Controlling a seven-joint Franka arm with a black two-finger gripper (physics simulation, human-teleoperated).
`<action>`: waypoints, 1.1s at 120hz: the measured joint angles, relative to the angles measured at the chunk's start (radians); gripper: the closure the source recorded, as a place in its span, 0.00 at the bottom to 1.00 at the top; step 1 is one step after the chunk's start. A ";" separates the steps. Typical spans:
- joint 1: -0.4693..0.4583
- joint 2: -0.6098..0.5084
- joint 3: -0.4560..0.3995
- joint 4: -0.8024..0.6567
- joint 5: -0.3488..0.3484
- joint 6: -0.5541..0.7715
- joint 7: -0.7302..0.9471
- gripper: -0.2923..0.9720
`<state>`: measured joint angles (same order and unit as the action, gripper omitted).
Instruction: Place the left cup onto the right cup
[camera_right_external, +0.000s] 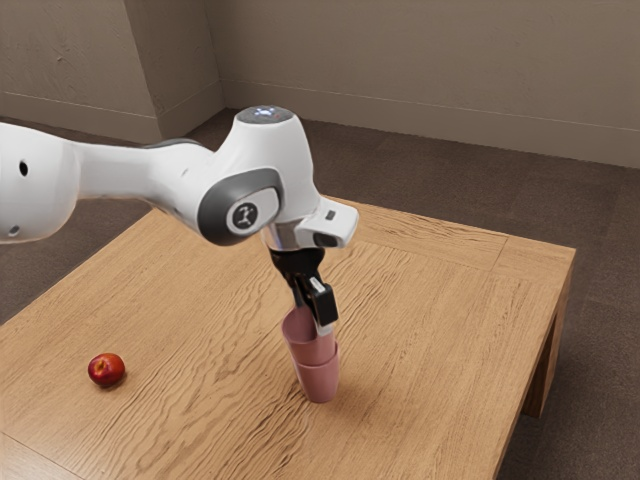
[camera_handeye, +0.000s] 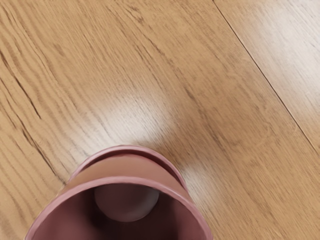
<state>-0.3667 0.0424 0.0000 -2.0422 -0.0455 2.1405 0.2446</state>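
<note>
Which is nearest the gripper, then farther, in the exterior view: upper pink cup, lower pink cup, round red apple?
1. Upper pink cup, at the gripper.
2. Lower pink cup, beneath it.
3. Round red apple, exterior view's far left.

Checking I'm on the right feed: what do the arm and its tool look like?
The arm has glossy white, rounded shells. A grey round joint cap on it bears a small white emblem, and a pale lit disc sits on top. At the wrist is a white boxy block with a dark window. The tool is slim and black.
</note>
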 joint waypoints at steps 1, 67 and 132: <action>0.000 -0.002 0.000 0.000 0.000 -0.001 0.000 0.31; -0.020 0.042 0.164 0.368 -0.002 -0.234 0.007 0.24; 0.111 0.067 0.172 0.492 0.008 -0.377 0.010 0.23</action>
<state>-0.2557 0.1096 0.1723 -1.5497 -0.0379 1.7635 0.2542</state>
